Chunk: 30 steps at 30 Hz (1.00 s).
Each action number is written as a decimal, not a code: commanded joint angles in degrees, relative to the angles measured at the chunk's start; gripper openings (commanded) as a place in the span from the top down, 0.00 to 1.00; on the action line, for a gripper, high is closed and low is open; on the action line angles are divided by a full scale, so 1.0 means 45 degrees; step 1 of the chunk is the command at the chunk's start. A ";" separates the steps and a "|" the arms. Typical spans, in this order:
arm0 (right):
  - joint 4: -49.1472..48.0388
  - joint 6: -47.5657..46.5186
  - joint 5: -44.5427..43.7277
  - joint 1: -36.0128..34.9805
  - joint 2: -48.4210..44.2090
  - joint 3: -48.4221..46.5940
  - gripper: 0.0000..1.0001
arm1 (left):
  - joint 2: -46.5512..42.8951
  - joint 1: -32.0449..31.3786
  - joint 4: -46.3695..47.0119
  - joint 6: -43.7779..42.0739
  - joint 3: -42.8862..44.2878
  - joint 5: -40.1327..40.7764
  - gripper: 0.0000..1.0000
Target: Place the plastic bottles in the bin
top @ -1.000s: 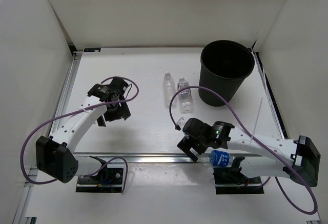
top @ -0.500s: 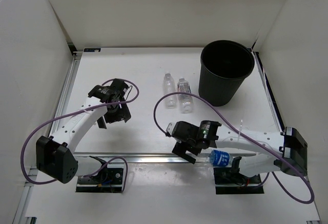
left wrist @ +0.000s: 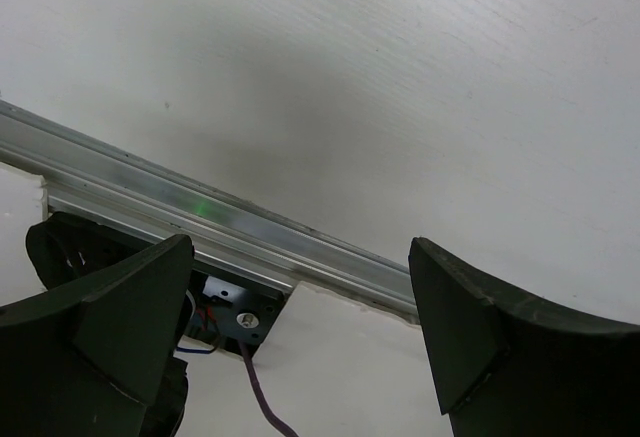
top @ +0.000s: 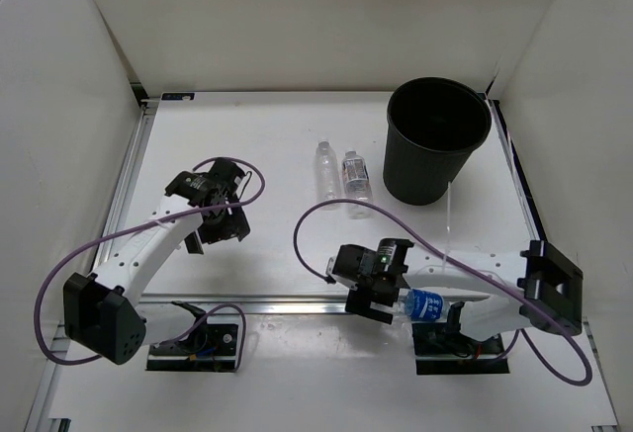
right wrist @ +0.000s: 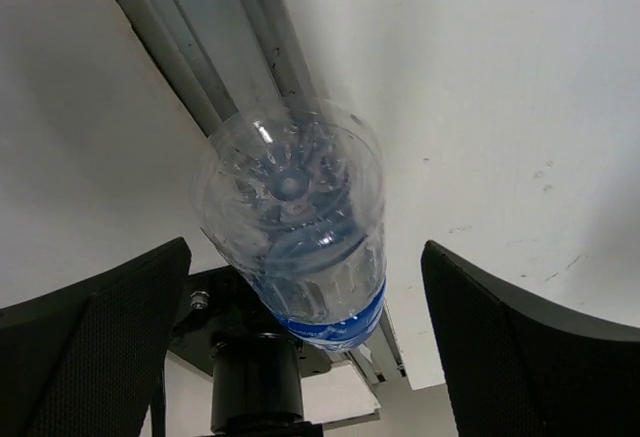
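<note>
The black bin [top: 438, 140] stands at the back right. Two clear bottles [top: 325, 170] [top: 356, 177] lie side by side left of it. A blue-labelled bottle [top: 425, 305] lies across the near rail by the right arm's base. My right gripper [top: 369, 303] is open at that bottle's base end. In the right wrist view the bottle [right wrist: 290, 207] shows base-first between the spread fingers of the gripper [right wrist: 303, 287], with a gap on each side. My left gripper [top: 221, 224] is open and empty over the table, as the left wrist view [left wrist: 300, 257] shows. No green bottle is in view.
An aluminium rail [top: 277, 303] runs along the near table edge and also shows in the left wrist view [left wrist: 250, 232]. Purple cables [top: 307, 224] loop over the table by each arm. White walls close in the left, back and right sides.
My right gripper has moved down to the near rail and turned toward the blue-labelled bottle, its elbow swinging left. My left gripper has shifted slightly nearer. The bottles have not moved.
</note>
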<state>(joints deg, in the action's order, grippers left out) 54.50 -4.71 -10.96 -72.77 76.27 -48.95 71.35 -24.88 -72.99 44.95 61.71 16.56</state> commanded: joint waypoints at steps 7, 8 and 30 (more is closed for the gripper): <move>-0.0528 -0.1432 0.0717 0.0351 0.1839 0.0389 0.04 | -0.0563 -0.0056 0.0146 0.0090 -0.0140 0.0110 0.00; -0.0684 -0.1434 0.0717 0.0351 0.1976 0.0118 0.08 | -0.0563 -0.0056 0.0146 0.0090 -0.0140 0.0110 0.00; 0.2947 0.1616 -0.6327 0.1187 0.3206 -1.1242 1.00 | -0.0213 -0.0056 -0.0088 0.0324 0.1186 0.0657 0.00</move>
<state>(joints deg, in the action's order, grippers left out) 63.64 2.02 -24.49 -69.58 90.89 -89.03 70.43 -24.88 -73.52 45.76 63.02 17.56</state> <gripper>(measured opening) 0.655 1.000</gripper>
